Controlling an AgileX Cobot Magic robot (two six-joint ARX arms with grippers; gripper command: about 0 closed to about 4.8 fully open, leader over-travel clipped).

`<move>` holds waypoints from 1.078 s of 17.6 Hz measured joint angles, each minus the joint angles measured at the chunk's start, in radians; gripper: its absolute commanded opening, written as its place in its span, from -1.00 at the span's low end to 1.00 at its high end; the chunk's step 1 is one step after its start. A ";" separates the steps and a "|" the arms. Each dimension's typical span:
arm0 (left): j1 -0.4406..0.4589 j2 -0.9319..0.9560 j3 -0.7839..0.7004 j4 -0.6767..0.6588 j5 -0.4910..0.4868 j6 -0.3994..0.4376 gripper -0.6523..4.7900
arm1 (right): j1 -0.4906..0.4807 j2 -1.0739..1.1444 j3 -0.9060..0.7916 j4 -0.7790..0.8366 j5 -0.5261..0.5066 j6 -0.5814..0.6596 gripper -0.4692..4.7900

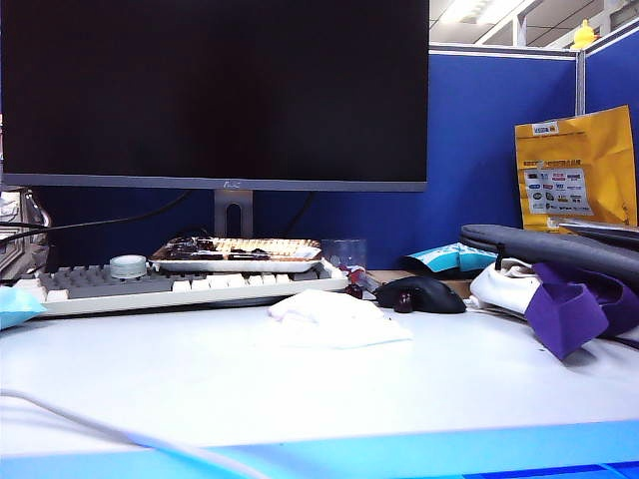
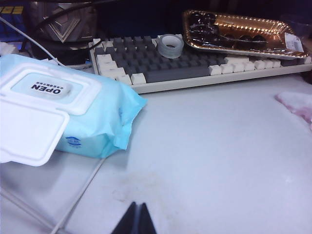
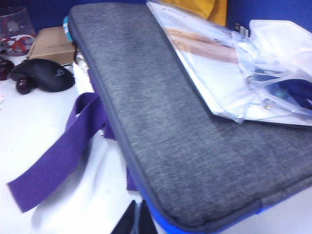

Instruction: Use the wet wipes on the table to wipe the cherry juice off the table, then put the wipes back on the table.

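**Crumpled wipe lies apart from both grippers**

Exterior view: the soft white crumpled wet wipes (image 1: 334, 319) rest on the white table (image 1: 200, 389), in front of the grey-and-cream keyboard (image 1: 180, 284), near the black mouse (image 1: 421, 294); no gripper shows.

Left wrist view: the left gripper (image 2: 137, 219) hangs pressed together (empty), the wipe's pink-stained edge (image 2: 297, 105) well apart.

Right wrist view: the right gripper (image 3: 135, 218), closed, hovers beside a grey fabric sleeve (image 3: 175, 122) and purple strap (image 3: 58, 156).

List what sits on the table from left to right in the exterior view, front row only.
Wet wipes pack → crumpled wet wipe → black computer mouse → purple cloth.
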 measured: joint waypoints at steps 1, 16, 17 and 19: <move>0.000 0.000 0.000 0.000 0.000 0.000 -0.77 | 0.001 0.000 0.000 -0.001 -0.010 -0.028 -0.84; 0.000 0.000 0.000 0.000 0.000 0.000 -0.77 | 0.004 -0.001 0.000 0.000 -0.010 -0.043 -0.84; 0.000 0.000 0.000 0.000 0.000 0.000 -0.77 | 0.004 -0.001 0.000 0.000 -0.010 -0.043 -0.84; 0.000 0.000 0.000 0.000 0.000 0.000 -0.77 | 0.004 0.000 0.000 0.000 -0.010 -0.043 -0.84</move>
